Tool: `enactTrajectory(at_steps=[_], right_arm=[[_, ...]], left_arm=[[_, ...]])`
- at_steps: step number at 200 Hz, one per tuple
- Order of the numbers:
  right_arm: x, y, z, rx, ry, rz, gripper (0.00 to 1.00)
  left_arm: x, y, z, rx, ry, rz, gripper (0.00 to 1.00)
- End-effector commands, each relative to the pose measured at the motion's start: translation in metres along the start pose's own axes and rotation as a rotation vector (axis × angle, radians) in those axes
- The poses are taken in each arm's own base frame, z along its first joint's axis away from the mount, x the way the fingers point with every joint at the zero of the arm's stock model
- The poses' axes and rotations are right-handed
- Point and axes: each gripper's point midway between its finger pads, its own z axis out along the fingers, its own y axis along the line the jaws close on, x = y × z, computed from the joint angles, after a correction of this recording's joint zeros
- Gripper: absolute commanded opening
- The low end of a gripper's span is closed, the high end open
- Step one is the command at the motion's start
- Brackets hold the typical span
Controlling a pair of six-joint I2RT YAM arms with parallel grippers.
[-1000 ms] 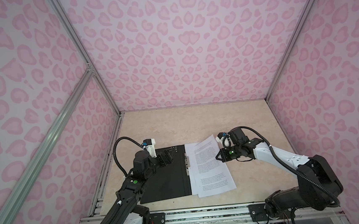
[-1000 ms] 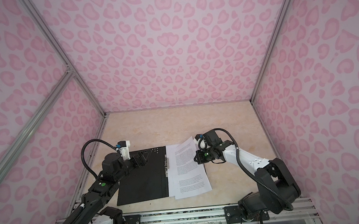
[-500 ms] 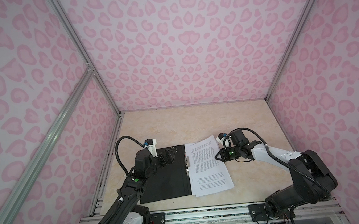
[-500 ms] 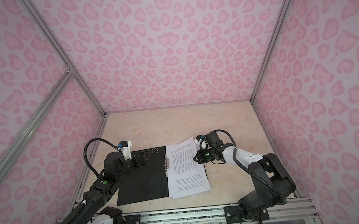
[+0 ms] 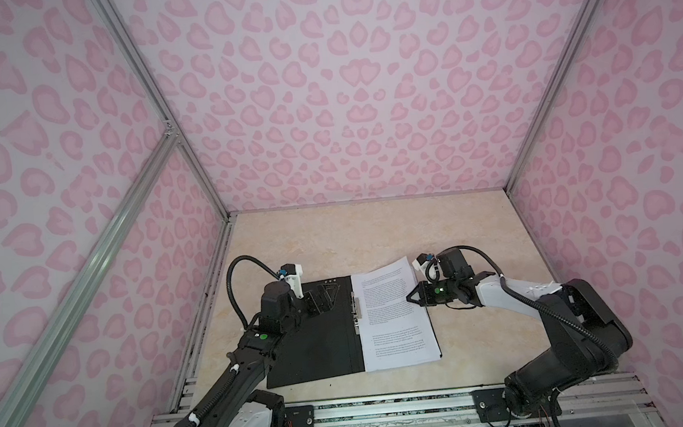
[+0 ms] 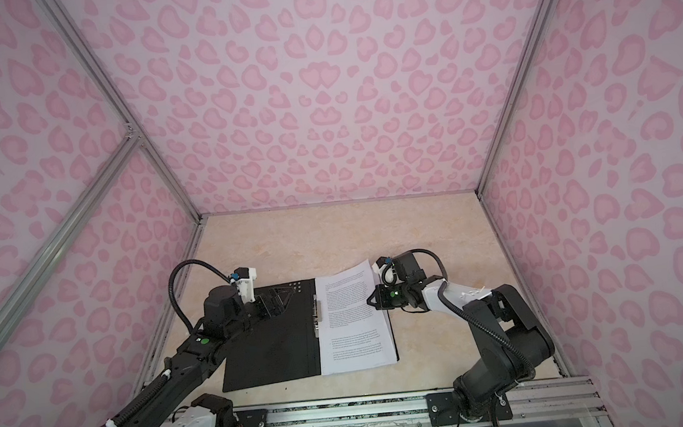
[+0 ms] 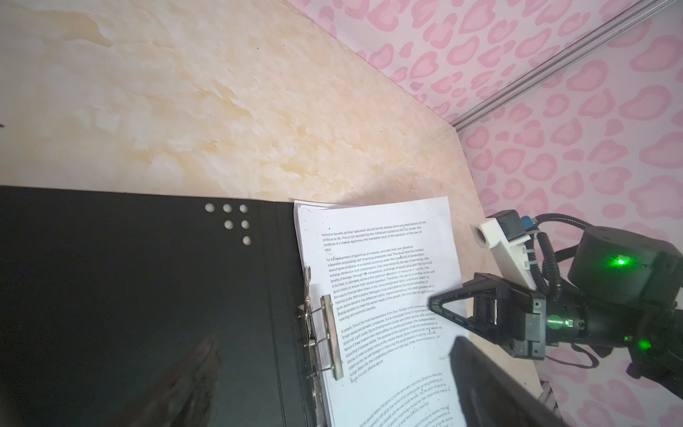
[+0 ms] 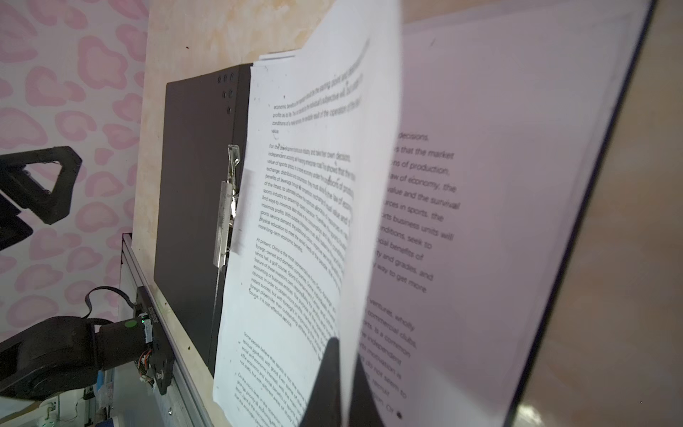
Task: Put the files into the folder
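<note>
Files (image 5: 395, 331) lie stacked on the right half of the open folder (image 5: 317, 350), flat on the table (image 5: 375, 237), so the placing looks largely done. Squaring the stack and closing the cover seem left for you. Your right end effector (image 5: 410, 299) is pressed together, pinching the top sheet (image 8: 295, 258) at its outer edge, which curls upward. Your left end effector (image 5: 321, 301) is spread wide above the black left flap. White pages carry dense black text.
</note>
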Motion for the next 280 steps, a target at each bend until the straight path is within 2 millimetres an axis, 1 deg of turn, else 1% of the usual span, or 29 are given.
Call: enactTrajectory(at_steps=[1, 106, 131, 206, 240, 280], right_arm=[[-0.004, 0.004, 0.002, -0.030, -0.017, 0.003, 0.00], [0.000, 0.010, 0.006, -0.058, -0.010, 0.014, 0.00], [0.002, 0.009, 0.006, -0.057, -0.008, 0.017, 0.07], [0.005, 0.011, 0.004, -0.058, -0.014, 0.015, 0.19], [0.006, 0.008, 0.004, -0.040, -0.015, 0.016, 0.26], [0.004, -0.002, -0.003, 0.037, -0.039, 0.002, 0.45]], left_arm=[[-0.011, -0.011, 0.000, 0.042, -0.030, 0.012, 0.98], [-0.010, -0.010, 0.002, 0.036, -0.023, 0.012, 0.98], [-0.011, -0.010, 0.002, 0.032, -0.024, 0.012, 0.98], [-0.009, -0.007, 0.005, 0.024, -0.010, 0.009, 0.98], [-0.008, -0.006, 0.006, 0.020, -0.008, 0.008, 0.98], [-0.007, -0.006, 0.007, 0.022, -0.001, 0.007, 0.98]])
